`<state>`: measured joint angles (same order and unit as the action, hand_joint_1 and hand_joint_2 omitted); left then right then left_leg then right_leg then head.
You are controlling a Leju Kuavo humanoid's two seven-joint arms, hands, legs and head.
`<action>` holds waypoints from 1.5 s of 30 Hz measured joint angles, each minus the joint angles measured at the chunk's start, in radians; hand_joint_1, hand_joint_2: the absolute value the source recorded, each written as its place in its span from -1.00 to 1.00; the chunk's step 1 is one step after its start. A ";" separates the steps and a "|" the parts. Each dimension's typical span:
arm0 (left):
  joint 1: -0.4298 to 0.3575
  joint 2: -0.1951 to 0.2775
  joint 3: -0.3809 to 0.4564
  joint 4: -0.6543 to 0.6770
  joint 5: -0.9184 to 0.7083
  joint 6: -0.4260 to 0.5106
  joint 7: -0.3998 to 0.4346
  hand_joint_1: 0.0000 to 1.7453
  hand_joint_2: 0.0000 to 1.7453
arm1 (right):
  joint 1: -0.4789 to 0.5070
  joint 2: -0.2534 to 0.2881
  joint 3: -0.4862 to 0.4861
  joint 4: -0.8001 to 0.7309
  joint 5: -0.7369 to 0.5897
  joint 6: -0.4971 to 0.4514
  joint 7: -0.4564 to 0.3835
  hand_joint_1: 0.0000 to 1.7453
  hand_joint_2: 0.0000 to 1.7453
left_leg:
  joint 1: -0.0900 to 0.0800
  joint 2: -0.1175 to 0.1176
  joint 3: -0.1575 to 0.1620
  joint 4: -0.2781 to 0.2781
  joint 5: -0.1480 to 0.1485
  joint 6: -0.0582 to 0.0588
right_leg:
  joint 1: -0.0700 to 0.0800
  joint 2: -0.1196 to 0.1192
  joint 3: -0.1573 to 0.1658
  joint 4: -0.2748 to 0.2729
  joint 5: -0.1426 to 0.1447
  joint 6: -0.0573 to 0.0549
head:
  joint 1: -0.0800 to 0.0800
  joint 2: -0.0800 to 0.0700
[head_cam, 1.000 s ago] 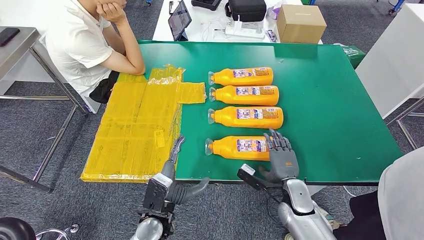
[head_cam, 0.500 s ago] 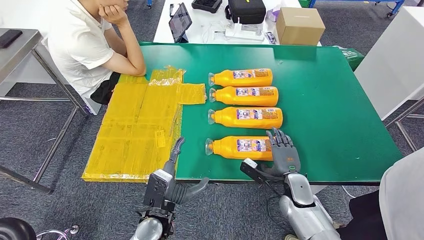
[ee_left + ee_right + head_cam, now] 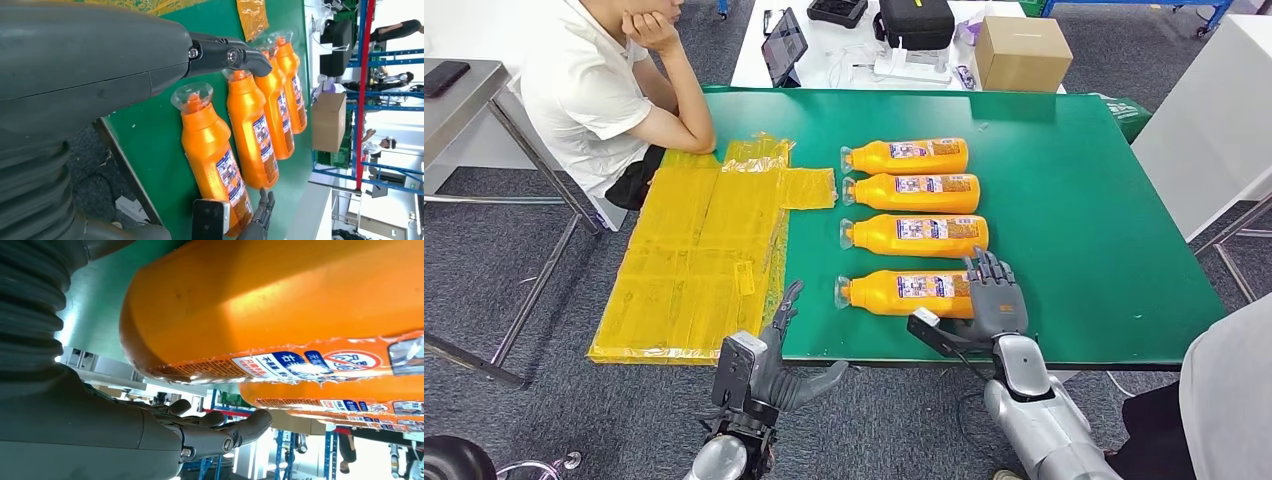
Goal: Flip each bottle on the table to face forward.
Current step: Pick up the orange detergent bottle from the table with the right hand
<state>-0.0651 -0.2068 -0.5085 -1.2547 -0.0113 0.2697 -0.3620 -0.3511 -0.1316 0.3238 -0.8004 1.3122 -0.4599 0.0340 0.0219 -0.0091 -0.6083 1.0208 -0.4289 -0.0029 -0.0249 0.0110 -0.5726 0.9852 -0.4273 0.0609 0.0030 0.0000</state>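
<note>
- Green table top (image 3: 1084, 200) fills the middle of an office floor; a person (image 3: 594, 90) sits at its far left corner, and yellow plastic sheets (image 3: 694, 250) hang over its left edge.
- Right hand (image 3: 994, 298) stands at the base end of the nearest bottle (image 3: 904, 293), fingers spread and level, holding nothing; whether they touch the base I cannot tell. That spot probably suits a swing of the bottle flat on the table.
- Left hand (image 3: 774, 350) hovers at the table's near edge, just short of that bottle's clear cap (image 3: 192, 96), fingers apart and empty, likely ready to steady the neck.
- Nearest bottle lies on its side, cap leftward; it is glossy orange with a small printed label (image 3: 921, 287) facing up.
- Three more bottles (image 3: 914, 195) lie parallel behind it in a neat column, each showing the same small label.
</note>
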 joint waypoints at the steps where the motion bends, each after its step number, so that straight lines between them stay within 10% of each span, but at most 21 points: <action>1: 0.000 0.000 0.000 -0.001 0.000 0.000 0.000 -1.00 1.00 | -0.001 0.000 0.000 0.003 0.000 0.001 0.000 0.13 1.00 | 0.000 0.000 0.000 0.000 0.000 0.000 | 0.000 0.000 0.000 0.000 0.000 0.000 | 0.000 0.000; 3: 0.000 0.000 -0.001 -0.002 0.001 0.000 0.000 -1.00 1.00 | -0.003 0.000 0.000 0.009 -0.004 0.002 -0.006 0.97 1.00 | 0.000 0.000 0.000 0.000 0.000 0.000 | 0.000 0.000 0.000 0.000 0.000 0.000 | 0.000 0.000; 4: 0.000 0.000 -0.001 -0.002 0.003 -0.001 0.000 -1.00 1.00 | -0.003 0.000 0.001 0.014 -0.010 0.001 -0.013 1.00 1.00 | 0.000 0.000 0.000 0.000 0.000 0.000 | 0.000 0.000 0.000 0.000 0.000 0.000 | 0.000 0.000; 45: 0.045 0.002 0.005 -0.094 0.511 0.027 -0.047 -1.00 1.00 | 0.084 0.038 -0.064 -0.058 -0.607 0.005 -0.404 1.00 1.00 | 0.000 0.000 -0.004 0.000 0.000 0.000 | 0.000 0.000 -0.002 0.000 0.000 0.000 | 0.000 0.000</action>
<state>-0.0204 -0.2046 -0.5032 -1.3482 0.4993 0.2965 -0.4089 -0.2673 -0.0937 0.2601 -0.8588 0.7053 -0.4546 -0.3701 0.0221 -0.0092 -0.6121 1.0208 -0.4290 -0.0029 -0.0246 0.0109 -0.5750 0.9855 -0.4274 0.0610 0.0031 0.0000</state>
